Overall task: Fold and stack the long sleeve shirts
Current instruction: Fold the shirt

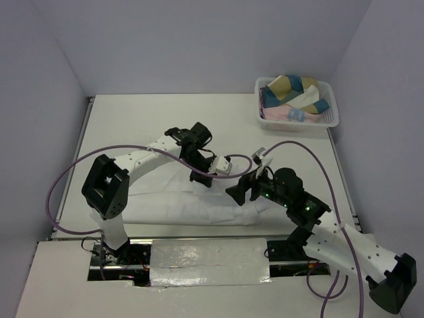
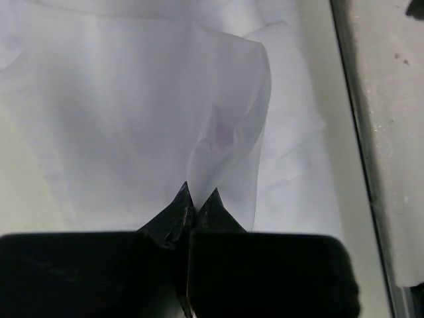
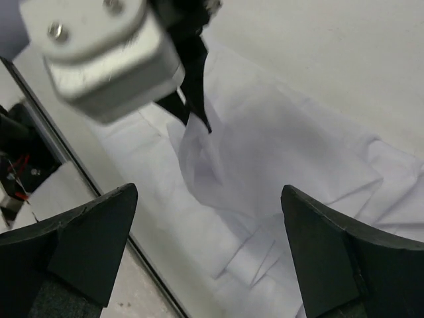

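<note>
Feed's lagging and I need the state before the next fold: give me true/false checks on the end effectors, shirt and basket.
1. The left end effector is shut on a pinch of the shirt. True.
2. The right end effector grips the shirt too. False: it is open, holding nothing.
3. The basket stands at the table's far right corner. True.
4. The basket is empty. False: it holds coloured cloths.
</note>
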You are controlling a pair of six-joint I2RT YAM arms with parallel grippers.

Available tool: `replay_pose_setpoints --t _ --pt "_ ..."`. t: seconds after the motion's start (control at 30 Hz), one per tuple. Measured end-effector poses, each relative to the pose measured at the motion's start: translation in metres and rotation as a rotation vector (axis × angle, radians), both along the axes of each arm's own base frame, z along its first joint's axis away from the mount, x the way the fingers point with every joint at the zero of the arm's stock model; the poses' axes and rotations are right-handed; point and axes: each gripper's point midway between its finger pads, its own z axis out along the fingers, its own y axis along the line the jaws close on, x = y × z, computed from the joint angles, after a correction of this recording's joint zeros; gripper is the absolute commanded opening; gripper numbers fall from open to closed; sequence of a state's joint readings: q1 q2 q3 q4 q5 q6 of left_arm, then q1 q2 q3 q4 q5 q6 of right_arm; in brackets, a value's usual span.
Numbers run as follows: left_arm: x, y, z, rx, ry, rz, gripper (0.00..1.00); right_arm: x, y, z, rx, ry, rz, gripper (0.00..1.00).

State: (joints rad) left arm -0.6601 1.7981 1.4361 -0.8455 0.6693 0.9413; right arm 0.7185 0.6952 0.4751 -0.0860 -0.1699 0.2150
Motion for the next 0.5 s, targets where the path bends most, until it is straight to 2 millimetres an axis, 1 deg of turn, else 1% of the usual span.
replay_pose_setpoints --t 0.03,0.1,0.17,0.2,0.27,0.4,0.5 --pt "-0.008 -0.002 -0.002 0.018 0.006 -0.017 0.00 -0.002 -0.004 0.004 0.017 0.003 -0.019 0.96" --pt "-0.019 -0.007 -0.003 0.038 0.008 -0.045 0.00 -0.005 -0.011 0.005 0.030 0.028 -0.055 0.97" --pt "-0.026 -0.013 -0.005 0.055 0.003 -0.053 0.00 -0.006 -0.018 -0.001 0.020 0.069 -0.095 0.97" --pt "-0.027 -0.015 -0.006 0.071 -0.004 -0.038 0.00 -0.006 -0.022 -0.008 0.007 0.100 -0.121 0.97" --pt "-0.020 -0.018 -0.007 0.090 -0.026 0.009 0.00 -0.007 -0.030 -0.022 -0.025 0.158 -0.168 0.96" --pt "0.006 -0.019 -0.008 0.122 -0.095 0.148 0.01 -0.006 -0.046 -0.047 -0.094 0.262 -0.272 0.96" --pt "0.027 -0.019 -0.007 0.138 -0.161 0.246 0.00 0.001 -0.060 -0.051 -0.108 0.304 -0.373 0.97"
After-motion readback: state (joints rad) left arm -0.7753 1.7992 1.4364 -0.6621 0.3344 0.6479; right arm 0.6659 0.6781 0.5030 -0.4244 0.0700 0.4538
